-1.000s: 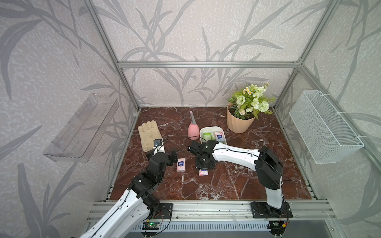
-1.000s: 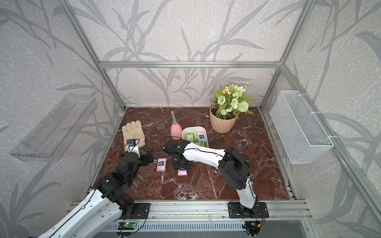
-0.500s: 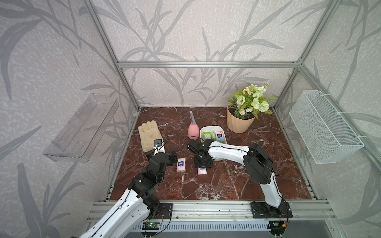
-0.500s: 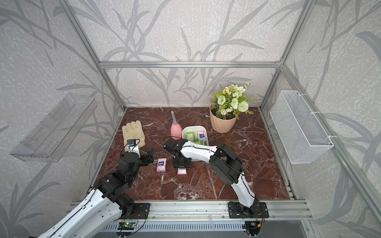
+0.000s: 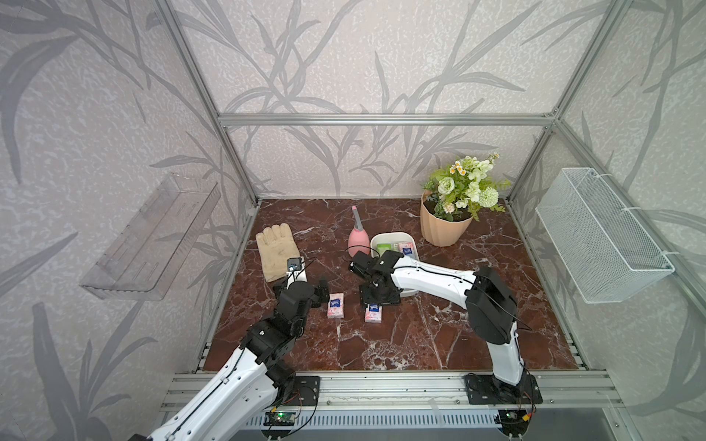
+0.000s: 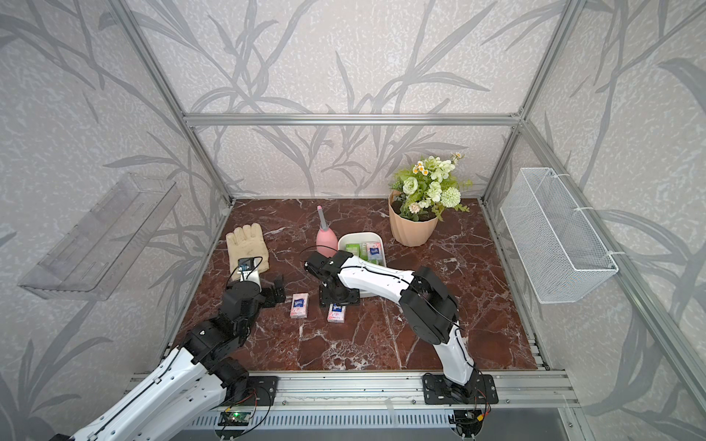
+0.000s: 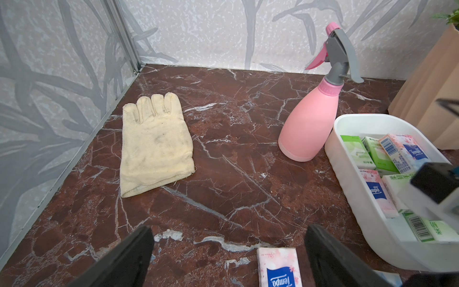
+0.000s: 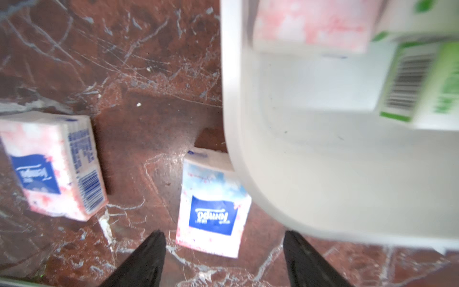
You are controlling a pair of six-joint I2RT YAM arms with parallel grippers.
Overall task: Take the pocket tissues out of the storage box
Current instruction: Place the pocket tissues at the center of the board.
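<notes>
Right gripper point(image 8: 222, 233), jaws apart and empty, hangs above one pink packet point(image 8: 211, 206) beside the storage box point(image 8: 298, 174); left gripper point(image 7: 229, 228), jaws wide too, hovers by a second pink packet point(image 7: 279, 268). Inside the box: two pink, four green pocket tissues point(image 7: 377, 193)

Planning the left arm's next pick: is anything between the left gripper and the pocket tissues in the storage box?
Yes. The right arm reaches across the near part of the storage box, above some pocket tissues. The pink spray bottle stands beside the box's far end, on the left gripper's side. The far packets lie uncovered.
</notes>
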